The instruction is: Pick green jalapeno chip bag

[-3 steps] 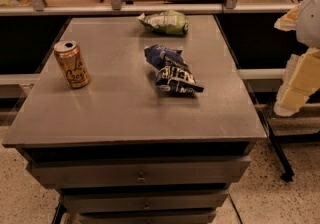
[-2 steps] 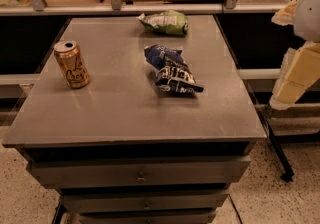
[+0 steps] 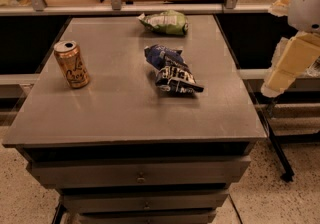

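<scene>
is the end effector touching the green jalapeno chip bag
Apart. The camera view shows the end effector right of the table, far from the green jalapeno chip bag at its back edge.

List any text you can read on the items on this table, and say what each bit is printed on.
"La Croix", in dark script and only roughly legible: on the gold soda can, at the left of the table.
White lettering on the dark blue chip bag: too blurred to read.
Dark print on the green jalapeno chip bag: too small to read.
The gripper, beyond the table's right edge: no markings visible.
</scene>
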`<state>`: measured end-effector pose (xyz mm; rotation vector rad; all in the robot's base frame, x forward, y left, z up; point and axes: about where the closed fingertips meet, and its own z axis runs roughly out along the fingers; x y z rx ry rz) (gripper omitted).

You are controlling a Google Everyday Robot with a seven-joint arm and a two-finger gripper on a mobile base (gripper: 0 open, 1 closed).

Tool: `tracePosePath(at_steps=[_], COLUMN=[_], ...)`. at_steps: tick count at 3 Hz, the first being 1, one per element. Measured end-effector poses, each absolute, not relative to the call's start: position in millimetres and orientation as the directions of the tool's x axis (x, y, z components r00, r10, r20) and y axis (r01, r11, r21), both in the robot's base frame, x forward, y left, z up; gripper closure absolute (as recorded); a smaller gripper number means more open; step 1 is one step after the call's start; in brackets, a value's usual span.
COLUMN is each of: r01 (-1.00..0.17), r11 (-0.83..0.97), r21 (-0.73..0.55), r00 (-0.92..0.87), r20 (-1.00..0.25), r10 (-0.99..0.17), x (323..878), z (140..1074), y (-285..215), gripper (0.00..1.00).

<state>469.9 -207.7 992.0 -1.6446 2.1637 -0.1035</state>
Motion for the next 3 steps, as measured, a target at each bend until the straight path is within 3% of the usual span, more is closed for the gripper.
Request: tracePosePath(at_steps=[3], r01=[-0.818], r11=[0.467], r21=[-0.336], r00=[-0.330], r20=[-0.392], r10=[-0.859], x=[513], z=[994], y=[-200], gripper=[0.00])
